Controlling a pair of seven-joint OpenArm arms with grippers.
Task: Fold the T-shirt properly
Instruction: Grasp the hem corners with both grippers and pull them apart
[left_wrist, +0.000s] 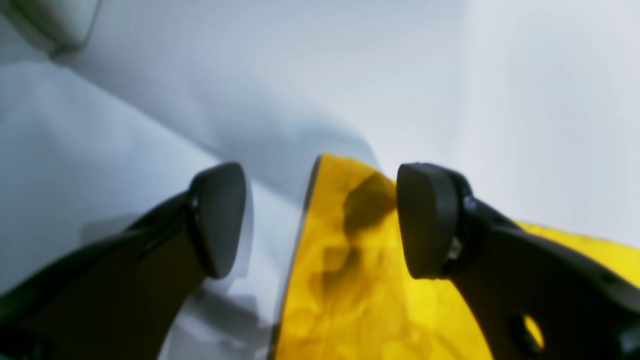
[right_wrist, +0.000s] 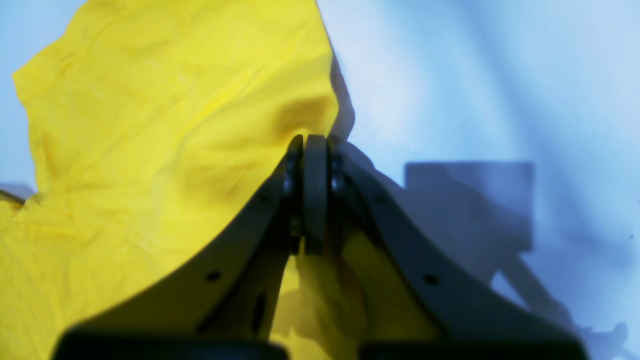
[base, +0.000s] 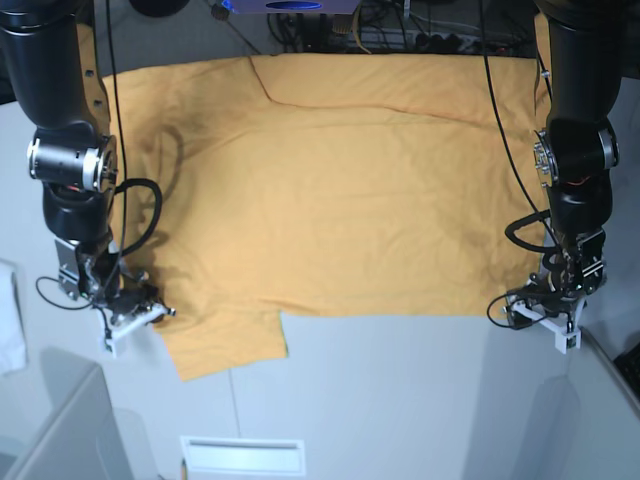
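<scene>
The light-orange T-shirt (base: 340, 200) lies spread flat across the table, one short sleeve (base: 225, 345) sticking out toward the front left. My left gripper (left_wrist: 320, 215) is open at the shirt's front right corner (base: 550, 310). The T-shirt's edge (left_wrist: 350, 280) lies between its fingers, close to the right pad (left_wrist: 427, 220). At the front left sleeve edge is my right gripper (right_wrist: 315, 145), also seen in the base view (base: 130, 305). Its pads are pressed together, shut on the T-shirt's hem (right_wrist: 150, 125), and the fabric puckers toward the tips.
The white table (base: 400, 400) shows in front of the shirt. A white cloth (base: 10, 320) hangs at the far left edge. A white slotted panel (base: 243, 455) sits at the front. Cables and equipment (base: 400, 30) line the back edge.
</scene>
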